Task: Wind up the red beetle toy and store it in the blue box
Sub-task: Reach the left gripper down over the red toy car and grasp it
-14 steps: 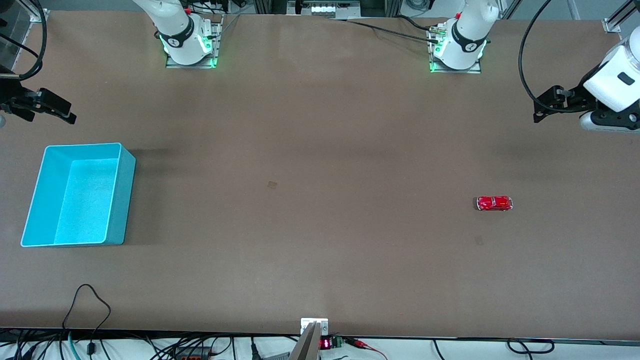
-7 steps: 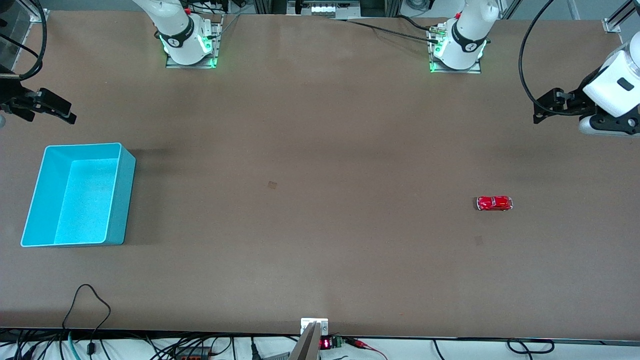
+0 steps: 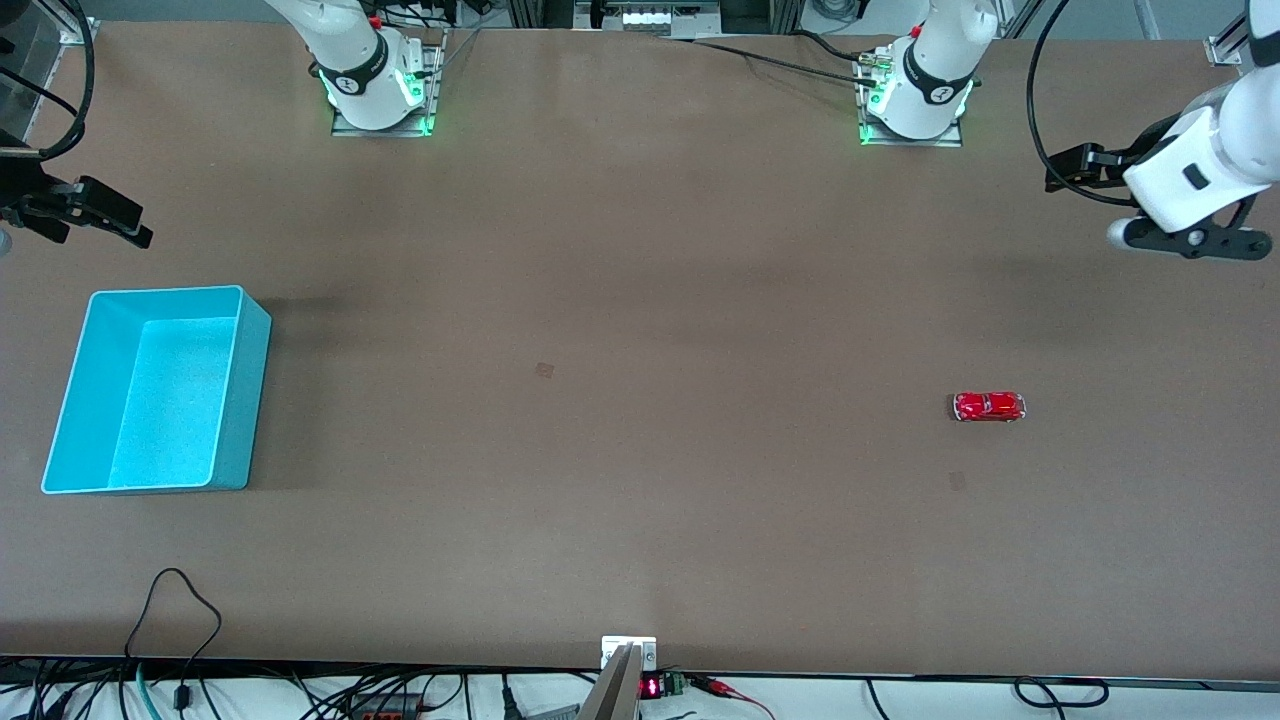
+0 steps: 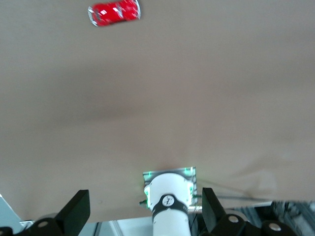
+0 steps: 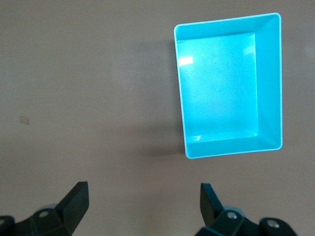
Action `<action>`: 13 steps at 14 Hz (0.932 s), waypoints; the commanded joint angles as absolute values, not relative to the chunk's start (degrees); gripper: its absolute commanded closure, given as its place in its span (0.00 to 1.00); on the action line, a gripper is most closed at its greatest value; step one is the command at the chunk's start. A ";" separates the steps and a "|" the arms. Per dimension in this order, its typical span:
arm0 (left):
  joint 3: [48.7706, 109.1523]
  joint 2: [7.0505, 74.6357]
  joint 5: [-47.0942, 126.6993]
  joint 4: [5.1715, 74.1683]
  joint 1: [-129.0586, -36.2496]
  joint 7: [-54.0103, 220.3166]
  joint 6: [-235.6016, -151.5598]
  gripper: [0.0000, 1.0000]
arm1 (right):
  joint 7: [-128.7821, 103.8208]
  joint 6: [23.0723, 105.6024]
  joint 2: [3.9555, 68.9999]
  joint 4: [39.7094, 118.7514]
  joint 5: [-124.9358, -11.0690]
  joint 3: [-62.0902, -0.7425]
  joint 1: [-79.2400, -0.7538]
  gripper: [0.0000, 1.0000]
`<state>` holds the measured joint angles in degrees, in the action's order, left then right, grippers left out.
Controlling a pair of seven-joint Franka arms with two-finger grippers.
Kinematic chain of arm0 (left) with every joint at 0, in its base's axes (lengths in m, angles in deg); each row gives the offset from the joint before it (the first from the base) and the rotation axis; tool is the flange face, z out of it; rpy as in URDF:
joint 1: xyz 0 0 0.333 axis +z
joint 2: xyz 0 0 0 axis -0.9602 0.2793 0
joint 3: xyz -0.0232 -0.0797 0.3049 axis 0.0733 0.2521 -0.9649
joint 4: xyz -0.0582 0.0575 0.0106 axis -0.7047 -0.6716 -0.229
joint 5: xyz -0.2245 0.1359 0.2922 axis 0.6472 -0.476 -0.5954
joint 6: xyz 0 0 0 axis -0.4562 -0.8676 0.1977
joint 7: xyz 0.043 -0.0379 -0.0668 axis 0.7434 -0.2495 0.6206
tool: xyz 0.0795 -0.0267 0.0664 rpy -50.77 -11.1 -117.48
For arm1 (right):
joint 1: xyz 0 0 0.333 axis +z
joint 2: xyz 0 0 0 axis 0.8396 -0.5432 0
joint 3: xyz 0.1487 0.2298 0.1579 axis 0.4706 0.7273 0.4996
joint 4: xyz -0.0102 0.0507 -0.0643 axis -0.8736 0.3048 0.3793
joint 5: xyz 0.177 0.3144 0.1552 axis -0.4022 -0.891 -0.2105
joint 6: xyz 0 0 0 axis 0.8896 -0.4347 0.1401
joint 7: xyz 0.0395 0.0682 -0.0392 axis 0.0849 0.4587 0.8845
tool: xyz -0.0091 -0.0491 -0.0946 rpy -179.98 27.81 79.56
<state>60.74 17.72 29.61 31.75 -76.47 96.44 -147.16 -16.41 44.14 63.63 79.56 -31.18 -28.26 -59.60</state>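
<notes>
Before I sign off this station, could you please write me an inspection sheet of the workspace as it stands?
Surface: brown table, two small faint marks, otherwise bare.
Job's things: red beetle toy on its wheels toward the left arm's end, untouched; blue box upright toward the right arm's end, nothing in it.
Clutter: nothing seen.
Grippers: left hand open, up over the table's left-arm end; right hand open, over the table edge, farther from the front camera than the box. Neither holds anything.
Cables: black cable loop on the table's near edge; cable running to the left arm's base.
Surroundings: wiring under the near edge.
</notes>
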 commanded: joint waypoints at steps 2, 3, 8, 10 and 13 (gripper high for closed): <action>60.64 22.68 29.84 31.54 -74.05 111.78 -149.25 0.00 | -17.07 43.55 64.42 79.61 -30.54 -28.16 -59.47 0.00; 60.64 23.65 29.76 32.06 -73.96 116.71 -151.19 0.00 | -17.07 43.55 64.42 79.61 -30.54 -28.16 -59.47 0.00; 60.63 28.40 27.57 37.85 -70.18 143.35 -167.52 0.00 | -17.07 43.55 64.51 79.61 -30.63 -28.08 -59.47 0.00; 60.64 29.89 26.42 41.63 -69.21 152.14 -176.04 0.00 | -17.07 43.55 64.51 79.61 -30.72 -28.16 -59.47 0.00; 60.64 31.83 25.28 46.82 -68.24 160.86 -188.35 0.00 | -17.16 43.46 64.43 79.00 -30.72 -28.25 -59.56 0.00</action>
<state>60.41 31.80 27.10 43.59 -68.68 155.32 -182.49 -16.42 44.14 63.65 79.46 -31.18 -28.27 -59.60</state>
